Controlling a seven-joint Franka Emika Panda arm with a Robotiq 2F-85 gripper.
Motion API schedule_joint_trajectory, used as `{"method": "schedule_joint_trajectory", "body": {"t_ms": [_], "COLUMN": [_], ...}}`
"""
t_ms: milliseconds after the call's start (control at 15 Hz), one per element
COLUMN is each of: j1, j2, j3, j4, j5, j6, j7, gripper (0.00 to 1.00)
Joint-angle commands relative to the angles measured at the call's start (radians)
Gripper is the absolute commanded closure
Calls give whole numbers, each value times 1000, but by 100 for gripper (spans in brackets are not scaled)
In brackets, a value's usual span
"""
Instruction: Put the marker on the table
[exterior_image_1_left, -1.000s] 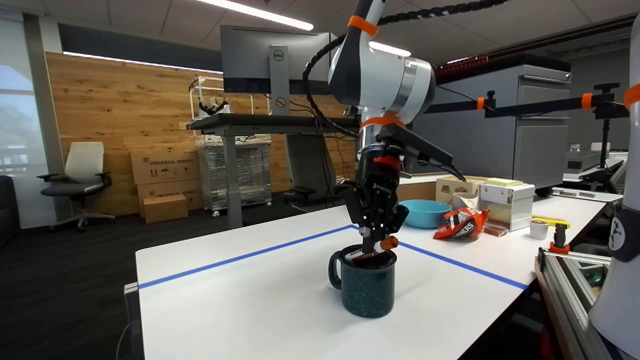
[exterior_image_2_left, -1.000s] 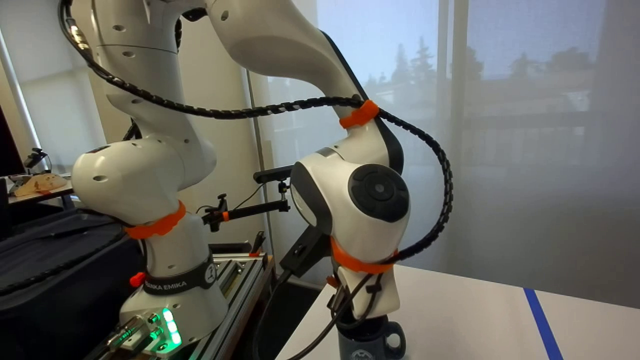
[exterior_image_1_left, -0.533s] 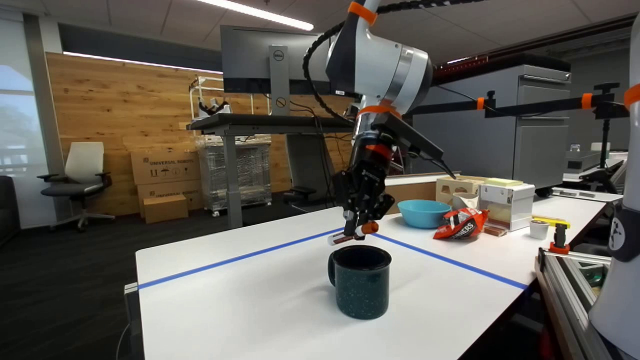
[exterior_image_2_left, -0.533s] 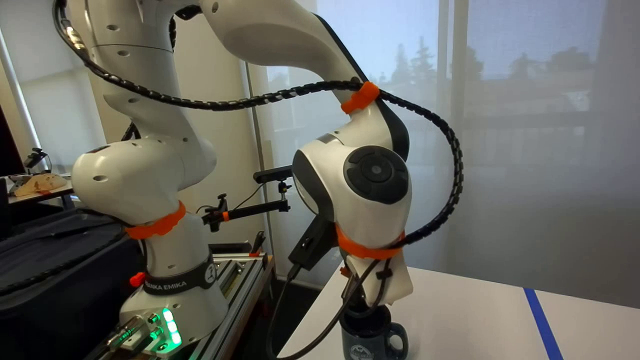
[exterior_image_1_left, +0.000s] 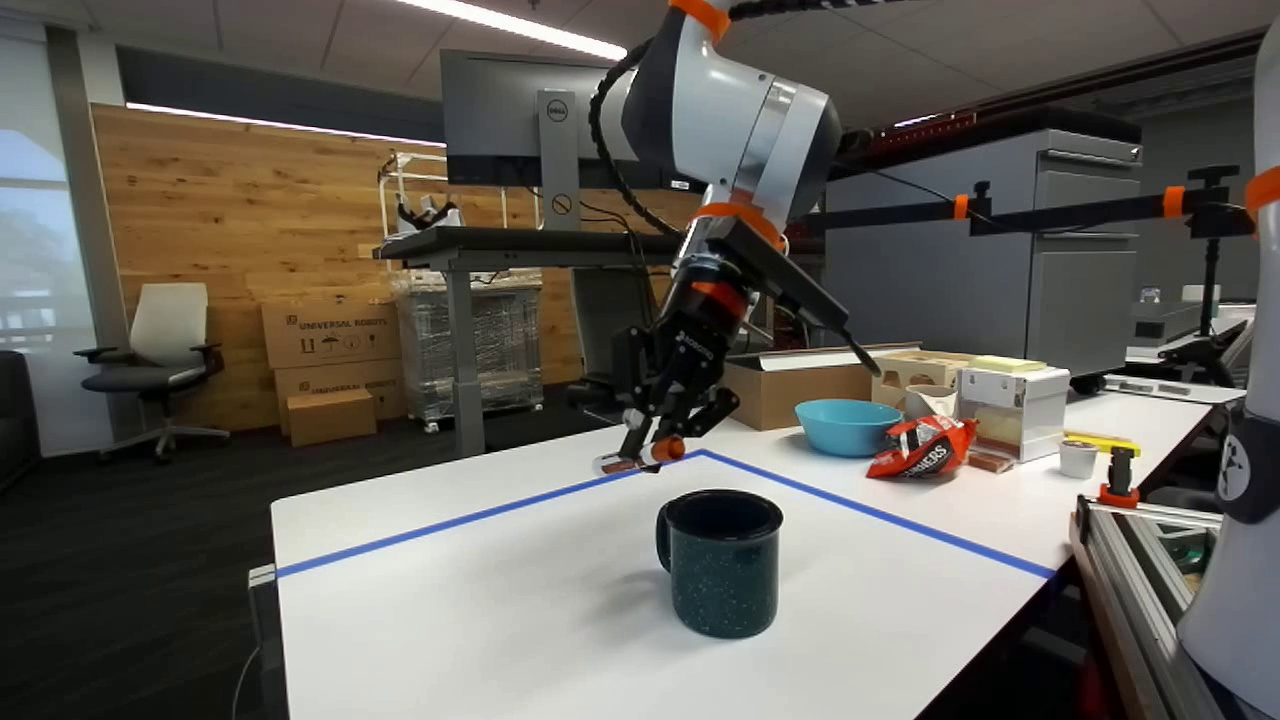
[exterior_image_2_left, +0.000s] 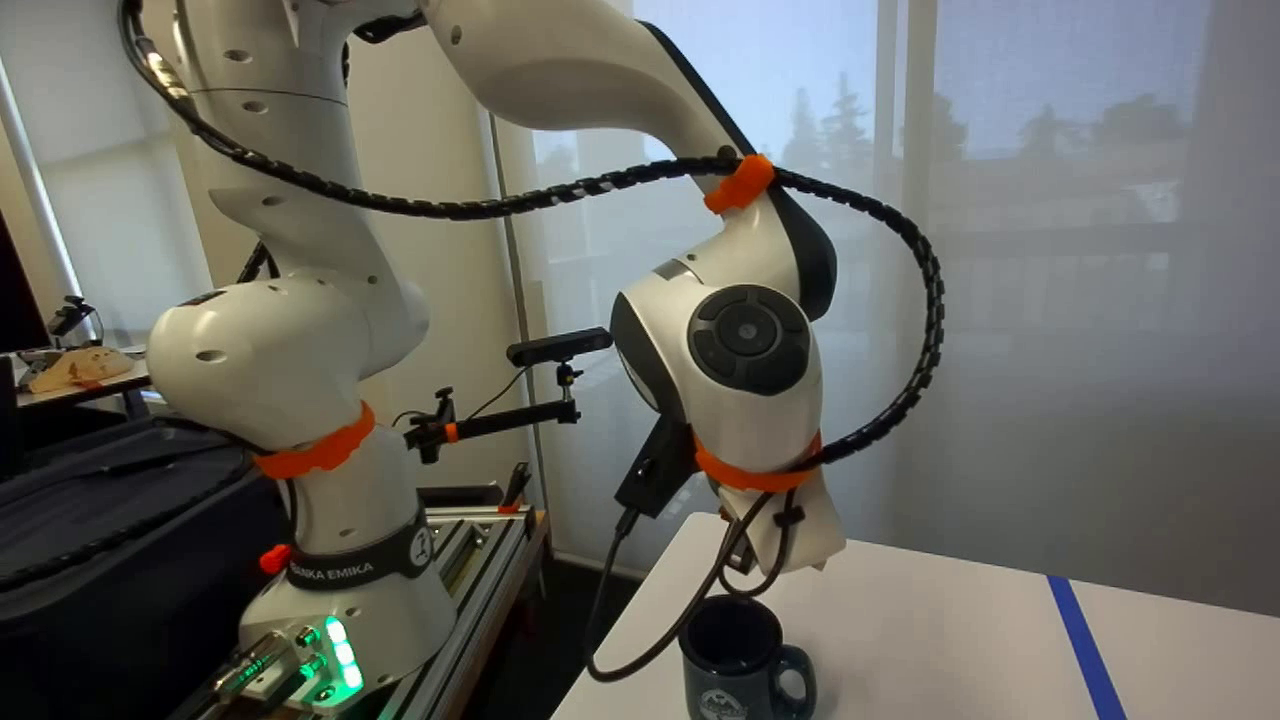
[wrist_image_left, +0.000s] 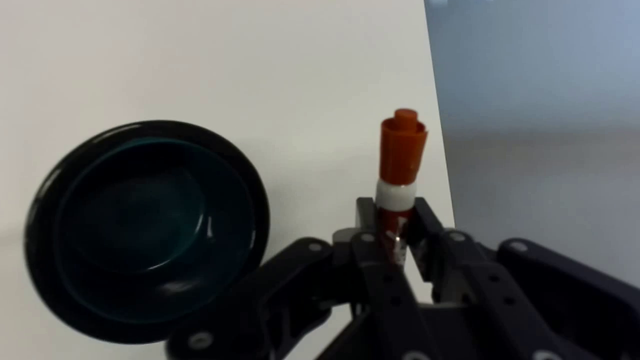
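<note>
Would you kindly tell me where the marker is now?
In the wrist view, the marker is clamped in the gripper, right of the mug and above the table.

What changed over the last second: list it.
In an exterior view, the gripper lifted the marker out of the mug and carried it up and leftward; the mug shifted slightly left. Nothing was let go: the marker stays gripped. The blue bowl and red bag stayed put.

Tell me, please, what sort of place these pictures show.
Probably an office used as a robotics lab: an exterior view shows a Dell monitor, an office chair and a cardboard box printed "Universal Robots".
</note>
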Motion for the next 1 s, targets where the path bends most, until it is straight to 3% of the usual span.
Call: {"method": "schedule_joint_trajectory", "body": {"t_ms": [0,400,933], "j1": [51,85,90], "j2": [70,186,342], "j3": [44,94,111], "j4": [48,170,302], "j5": [161,356,430], "j6": [84,286,496], "j7": [-72,-276,-532], "gripper": [95,95,95]}}
